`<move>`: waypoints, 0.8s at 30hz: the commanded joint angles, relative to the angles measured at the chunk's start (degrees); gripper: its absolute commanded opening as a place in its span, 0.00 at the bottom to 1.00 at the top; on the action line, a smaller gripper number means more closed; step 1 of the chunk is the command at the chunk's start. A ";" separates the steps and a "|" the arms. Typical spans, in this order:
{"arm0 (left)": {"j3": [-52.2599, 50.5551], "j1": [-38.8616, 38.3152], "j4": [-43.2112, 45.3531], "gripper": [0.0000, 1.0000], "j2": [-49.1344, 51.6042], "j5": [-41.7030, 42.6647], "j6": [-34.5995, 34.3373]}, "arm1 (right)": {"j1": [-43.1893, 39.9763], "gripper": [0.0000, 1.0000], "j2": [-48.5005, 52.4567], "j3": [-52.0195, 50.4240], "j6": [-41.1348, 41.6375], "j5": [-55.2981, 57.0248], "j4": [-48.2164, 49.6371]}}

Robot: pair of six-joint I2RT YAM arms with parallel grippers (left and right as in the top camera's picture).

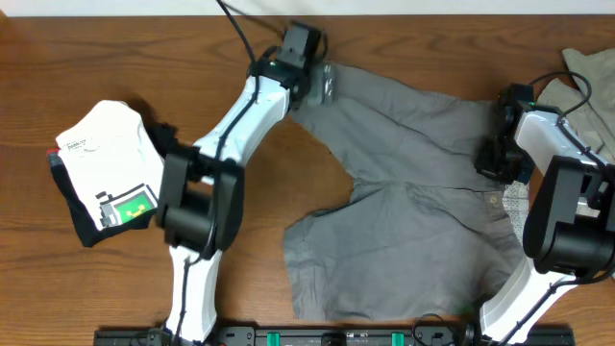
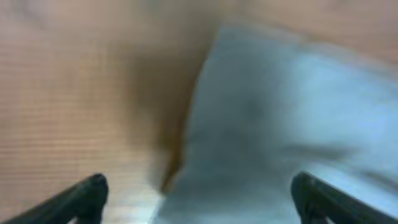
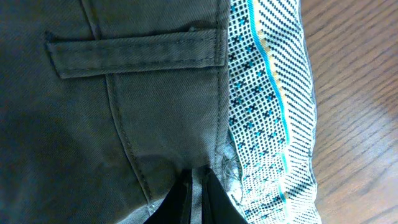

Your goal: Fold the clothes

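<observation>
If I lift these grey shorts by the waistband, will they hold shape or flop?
The grey shorts will likely flop: they lie flat with soft wrinkles, so the legs should drape. The twill weave looks grippy, so a pinch probably holds. Fabric puckers beside the right end effector, so pushing likely bunches it.

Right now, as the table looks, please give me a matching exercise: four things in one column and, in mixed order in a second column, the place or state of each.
Column one
1. grey shorts
2. white folded garment
3. left hand
4. right hand

Column two
A. shut, pinching cloth at the waistband with its patterned lining
B. lying at the left side of the table
C. open, above the end of the far leg
D. spread out in the middle

Pairs: 1-D, 2-B, 3-C, 4-A
</observation>
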 commanded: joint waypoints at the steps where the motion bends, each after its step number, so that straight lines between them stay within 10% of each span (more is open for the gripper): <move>1: -0.15 1.01 -2.71 0.98 -0.15 -1.75 1.92 | -0.55 0.07 5.33 -3.91 0.35 -2.05 -1.05; 14: -0.15 9.70 -14.14 0.98 -7.30 6.95 1.33 | -0.55 0.07 5.33 -3.91 0.35 -2.03 -1.25; 19: -1.92 10.25 -16.92 0.63 -6.80 15.30 1.55 | -0.57 0.07 5.33 -3.91 0.35 -2.03 -1.36; 24: -8.07 10.36 -16.17 0.72 -6.75 20.70 -4.74 | -0.57 0.08 5.33 -3.91 0.33 -2.03 -1.49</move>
